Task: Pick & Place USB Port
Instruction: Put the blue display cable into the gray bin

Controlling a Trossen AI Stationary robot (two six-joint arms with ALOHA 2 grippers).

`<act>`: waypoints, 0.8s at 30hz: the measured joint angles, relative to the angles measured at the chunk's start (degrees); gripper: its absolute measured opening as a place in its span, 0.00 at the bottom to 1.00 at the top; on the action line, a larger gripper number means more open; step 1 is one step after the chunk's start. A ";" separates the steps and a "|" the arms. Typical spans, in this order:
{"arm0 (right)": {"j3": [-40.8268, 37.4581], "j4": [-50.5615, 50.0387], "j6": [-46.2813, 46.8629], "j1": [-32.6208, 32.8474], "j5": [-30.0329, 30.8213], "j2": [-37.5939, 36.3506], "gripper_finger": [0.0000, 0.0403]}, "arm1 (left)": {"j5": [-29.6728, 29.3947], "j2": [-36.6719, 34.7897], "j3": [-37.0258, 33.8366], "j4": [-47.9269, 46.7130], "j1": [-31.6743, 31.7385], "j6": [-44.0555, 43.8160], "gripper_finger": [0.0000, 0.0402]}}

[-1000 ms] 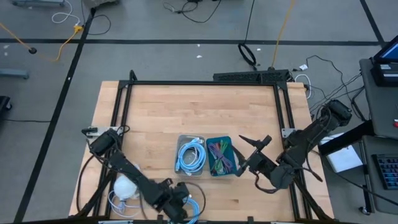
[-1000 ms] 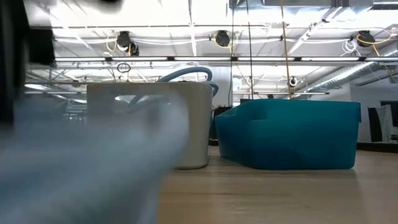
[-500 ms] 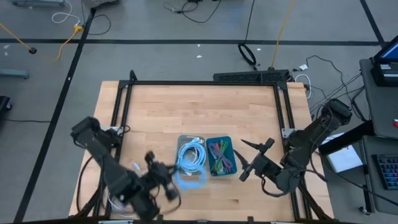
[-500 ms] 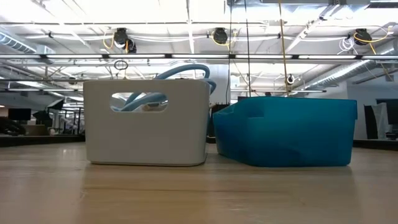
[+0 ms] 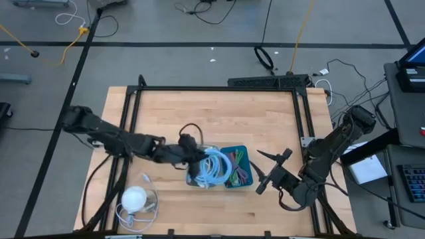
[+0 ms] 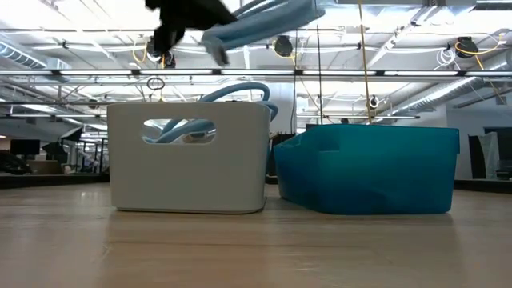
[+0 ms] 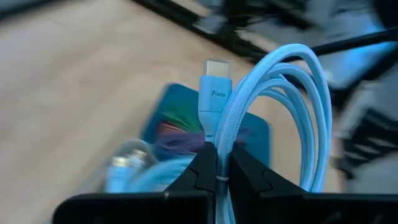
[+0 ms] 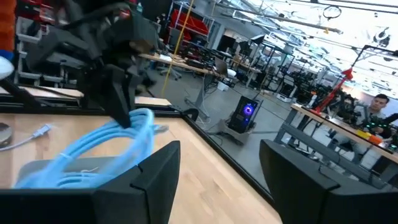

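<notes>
A light-blue braided USB cable (image 7: pixel 292 93), wound in a coil with a plug (image 7: pixel 214 87) at one end, hangs in the air, and my left gripper (image 7: pixel 219 173) is shut on it. In the high view my left gripper (image 5: pixel 194 159) reaches from the left over the white bin (image 6: pixel 188 172), which holds more light-blue cables. The teal bin (image 6: pixel 368 172) stands against the white bin's right side and holds coloured cables. My right gripper (image 8: pixel 221 180) waits open to the right of the teal bin, holding nothing. My left gripper pinches the bundled strands of the coil (image 7: pixel 219 163) between its two fingers, just below the plug end. The fingers slant down from the table's left. The coil juts out beyond the fingertips and is lifted clear above the white bin's rim (image 6: pixel 264 20).
A white round object (image 5: pixel 135 198) with a thin cable around it lies near the table's front left corner. A black frame (image 5: pixel 219 88) runs along the far and side edges of the table. Bare wood lies behind the bins.
My left gripper has swung up from the table's near edge toward the far edge and the bins, tipping from steeply down toward level. The blue cable has come with it, from low near the near edge to clear above the white bin.
</notes>
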 joint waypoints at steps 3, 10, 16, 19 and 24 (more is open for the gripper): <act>-0.20 0.03 0.98 1.10 0.02 0.00 0.53 | 7.15 -3.64 -9.69 10.63 3.18 -0.87 0.04; -0.20 0.03 2.12 3.26 0.31 0.00 0.53 | 15.12 -8.01 -22.91 20.41 7.31 -6.53 0.04; -0.20 0.01 3.53 3.62 0.26 0.02 0.53 | 17.04 -7.04 -26.13 20.02 9.13 -9.78 0.04; -0.20 0.01 3.55 3.62 0.10 0.02 0.53 | 16.73 -6.95 -26.52 16.50 9.30 -11.37 0.04; -0.20 0.01 3.49 3.61 0.08 0.01 0.53 | 16.55 -6.99 -26.35 8.94 10.35 -15.46 0.03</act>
